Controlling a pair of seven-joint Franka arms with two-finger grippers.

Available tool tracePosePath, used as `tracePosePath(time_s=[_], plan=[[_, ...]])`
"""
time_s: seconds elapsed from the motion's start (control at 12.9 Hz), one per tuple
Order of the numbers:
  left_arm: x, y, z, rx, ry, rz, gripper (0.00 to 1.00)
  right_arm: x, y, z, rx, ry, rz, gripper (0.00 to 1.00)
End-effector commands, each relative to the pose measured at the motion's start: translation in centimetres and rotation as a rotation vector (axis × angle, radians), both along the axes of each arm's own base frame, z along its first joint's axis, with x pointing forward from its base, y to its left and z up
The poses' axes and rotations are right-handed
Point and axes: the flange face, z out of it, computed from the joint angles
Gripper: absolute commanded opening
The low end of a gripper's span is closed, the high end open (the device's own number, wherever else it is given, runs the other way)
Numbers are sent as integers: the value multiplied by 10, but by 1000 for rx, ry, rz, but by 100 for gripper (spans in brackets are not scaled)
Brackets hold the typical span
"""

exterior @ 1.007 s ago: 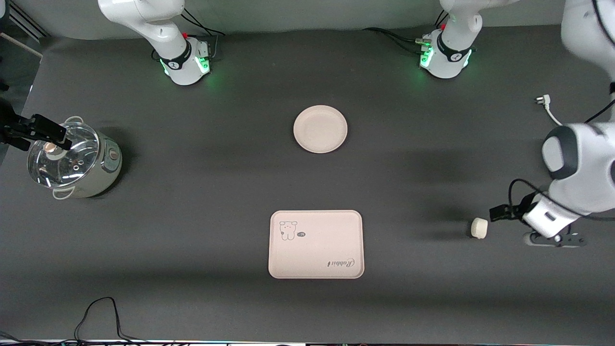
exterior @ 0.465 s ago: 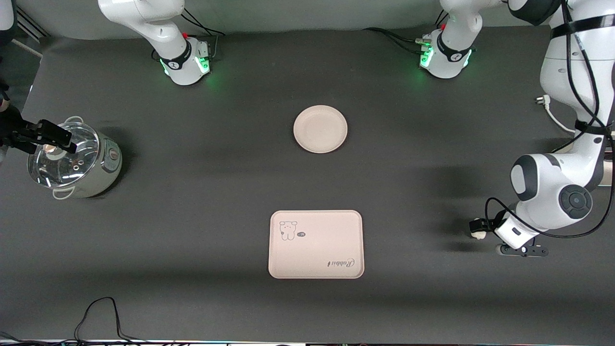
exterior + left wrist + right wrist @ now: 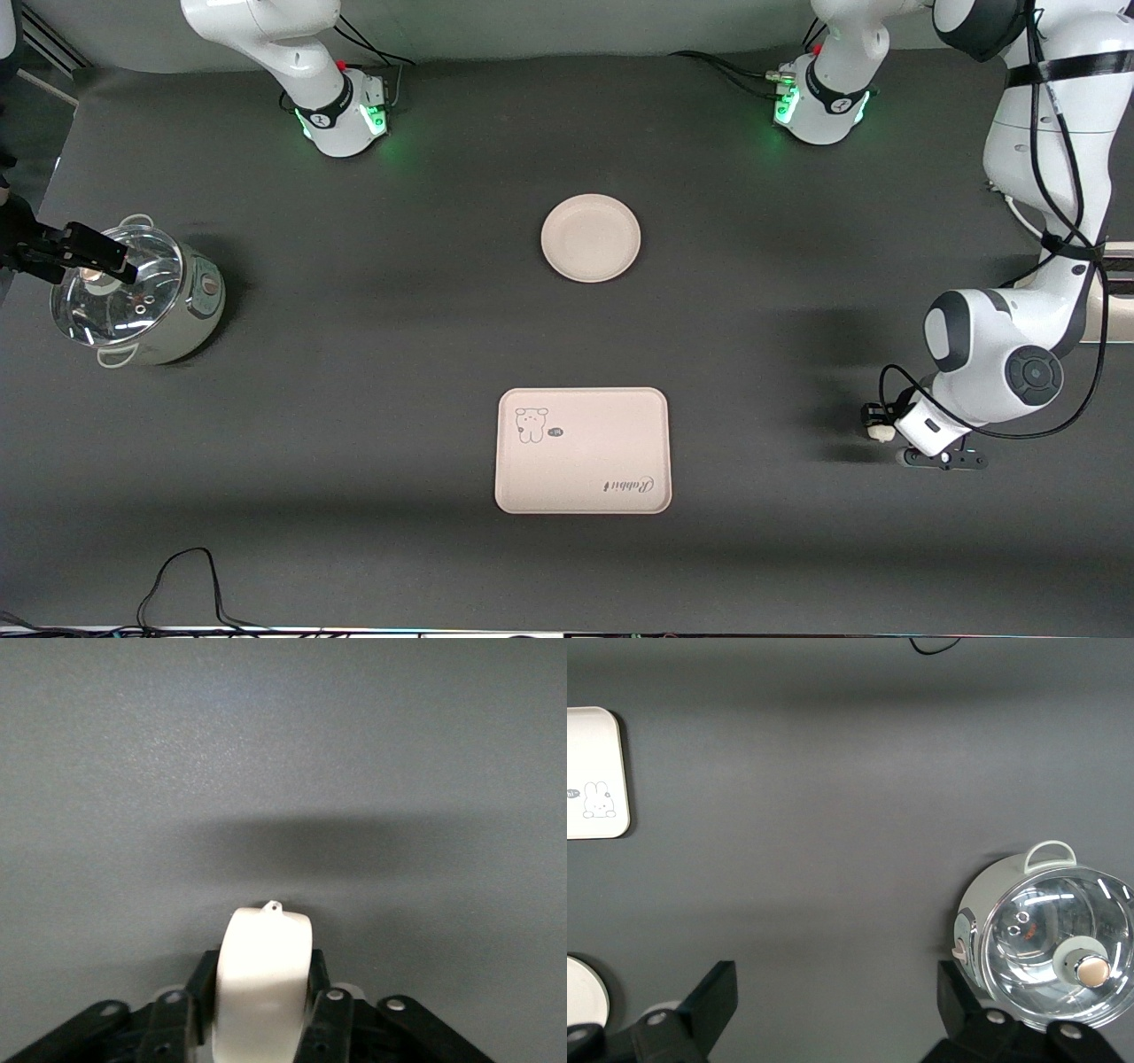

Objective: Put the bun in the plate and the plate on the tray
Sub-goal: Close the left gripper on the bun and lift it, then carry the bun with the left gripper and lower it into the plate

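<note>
1. You have a dark grey table [image 3: 372,372] filling nearly the whole front view, its surface matte.
2. Soft broad shadow bands cross it; light comes from overhead.
3. A pale wall [image 3: 567,27] runs along the table's top edge.
4. A black cable [image 3: 182,580] loops onto the table at the edge nearest the front camera.

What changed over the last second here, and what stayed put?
The left gripper moved in from the left arm's end of the table onto the bun, and its fingers now clamp the bun. The plate, tray and pot stayed put. The right gripper stayed open over the pot, barely shifting.
</note>
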Motion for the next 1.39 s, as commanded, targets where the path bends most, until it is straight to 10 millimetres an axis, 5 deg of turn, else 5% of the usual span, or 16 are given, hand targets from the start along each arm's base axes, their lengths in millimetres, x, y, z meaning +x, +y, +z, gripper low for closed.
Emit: tracePosePath(time_s=[0.0, 0.31, 0.39, 0.54, 0.7, 0.93, 1.08, 1.32], plan=[[-4, -11, 48, 12, 16, -36, 0, -4, 0, 3, 21, -12, 8, 100], [-44, -102, 195, -53, 107, -63, 0, -4, 1, 3, 8, -11, 13, 100], [-62, -141, 220, -84, 116, -47, 0, -4, 1, 4, 8, -12, 13, 100], [-104, -231, 234, -76, 65, 21, 0, -4, 0, 4, 8, -11, 11, 100], [-142, -310, 220, -91, 32, 106, 0, -4, 1, 3, 8, -8, 13, 100], [-233, -440, 178, -118, 5, 216, 0, -4, 0, 3, 8, -9, 13, 100], [-284, -489, 126, -48, -44, 255, 0, -4, -1, 2, 8, -8, 11, 100], [-338, -527, 63, 41, -43, 228, 0, -4, 0, 2, 8, -6, 13, 100]])
